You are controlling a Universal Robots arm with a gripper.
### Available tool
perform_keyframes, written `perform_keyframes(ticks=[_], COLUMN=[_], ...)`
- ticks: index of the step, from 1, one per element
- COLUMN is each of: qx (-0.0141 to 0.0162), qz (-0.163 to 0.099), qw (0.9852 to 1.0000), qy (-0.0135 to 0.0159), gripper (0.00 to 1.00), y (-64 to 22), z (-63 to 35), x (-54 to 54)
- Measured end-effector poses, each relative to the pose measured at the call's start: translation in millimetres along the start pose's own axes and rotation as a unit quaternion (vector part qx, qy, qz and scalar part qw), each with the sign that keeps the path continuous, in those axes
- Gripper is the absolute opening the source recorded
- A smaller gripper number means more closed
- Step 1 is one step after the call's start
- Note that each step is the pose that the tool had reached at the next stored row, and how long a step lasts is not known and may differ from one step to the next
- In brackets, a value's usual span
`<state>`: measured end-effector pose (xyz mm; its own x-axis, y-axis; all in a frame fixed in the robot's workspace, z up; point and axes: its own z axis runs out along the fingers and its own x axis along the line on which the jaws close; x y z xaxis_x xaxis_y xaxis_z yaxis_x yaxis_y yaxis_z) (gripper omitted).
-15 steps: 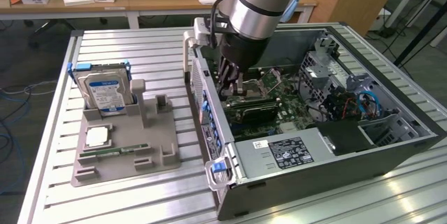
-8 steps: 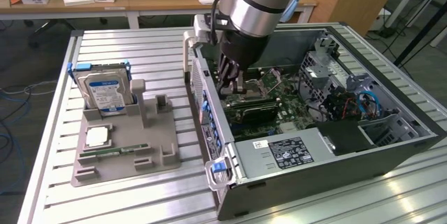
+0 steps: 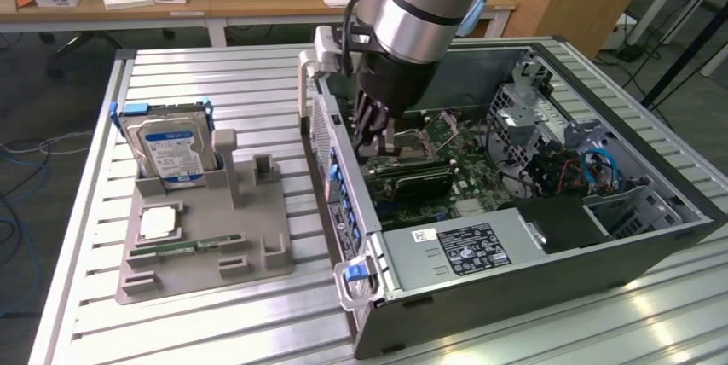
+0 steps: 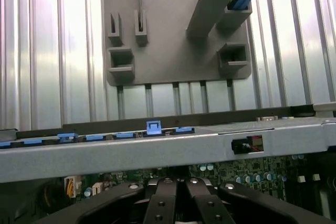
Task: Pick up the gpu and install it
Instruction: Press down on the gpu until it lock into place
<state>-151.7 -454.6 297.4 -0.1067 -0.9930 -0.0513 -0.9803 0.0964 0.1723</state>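
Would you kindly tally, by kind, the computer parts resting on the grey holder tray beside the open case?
Hard drive: 1
Square silver chip: 1
Green RAM stick: 1
Total: 3

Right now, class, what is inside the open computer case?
Inside the case: green motherboard, labelled power supply, blue cables. The arm reaches in, its tool holding nothing.
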Motion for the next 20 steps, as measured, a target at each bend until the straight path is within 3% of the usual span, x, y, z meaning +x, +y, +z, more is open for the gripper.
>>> perform_keyframes(ticks=[6, 11, 12, 14, 16, 20], qx=[-0.0003, -0.0029, -0.002, -0.0031, -0.0042, -0.0042], qz=[0.0, 0.0, -0.001, -0.001, -0.004, -0.008], qw=[1.0, 1.0, 1.0, 1.0, 0.9998, 0.9995], qy=[0.0003, -0.0024, -0.0052, -0.0089, -0.017, -0.0288], gripper=[0.11, 0.11, 0.11, 0.11, 0.11, 0.11], y=[-0.4, -2.1, -4.6, -9.2, -14.0, -22.4], z=[3.9, 3.6, 4.1, 1.5, -2.7, -7.1], x=[1.1, 1.0, 0.6, 0.1, -0.7, -1.8])
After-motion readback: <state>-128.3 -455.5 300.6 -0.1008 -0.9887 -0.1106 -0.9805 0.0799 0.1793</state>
